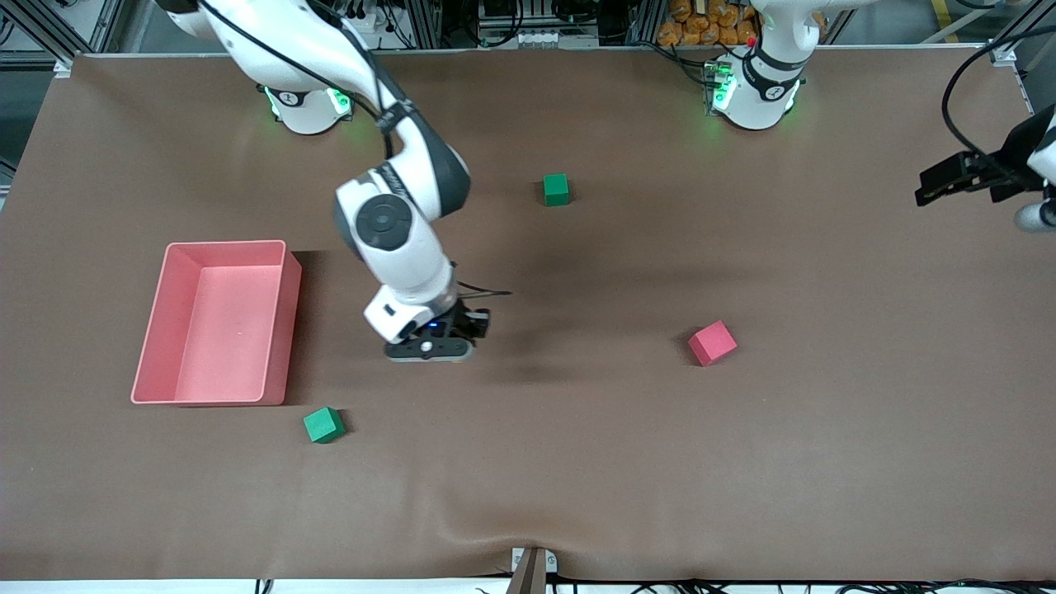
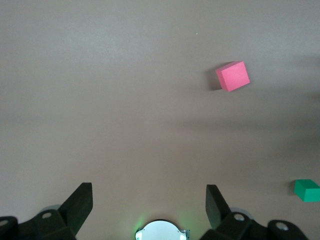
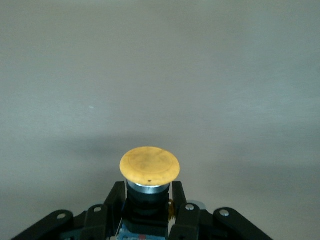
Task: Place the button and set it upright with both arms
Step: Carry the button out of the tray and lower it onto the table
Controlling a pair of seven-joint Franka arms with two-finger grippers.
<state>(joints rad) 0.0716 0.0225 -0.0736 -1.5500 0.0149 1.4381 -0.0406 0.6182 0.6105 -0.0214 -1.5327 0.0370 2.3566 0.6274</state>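
Pink tray (image 1: pixel 216 323) toward the right arm's end of the table. Green cube (image 1: pixel 323 425) just nearer the front camera than the tray's corner. Right gripper (image 1: pixel 462 326) low over the brown table (image 1: pixel 577 462), about mid-table, beside the tray and apart from it, fingers (image 3: pixel 114 200) closed on the black body of the button (image 3: pixel 150 165); round orange cap clear of the fingertips, facing along the gripper's reach. Second green cube (image 1: pixel 556 189) nearer the bases, roughly midway between the two arms. Red cube (image 1: pixel 712 342) toward the left arm's end, well apart from the right gripper. Left gripper (image 1: pixel 949 183) waiting up in the air over the table's edge at the left arm's end, jaws spread wide, holding nothing; both fingers (image 2: pixel 80 205) in the left wrist view with bare table between them.
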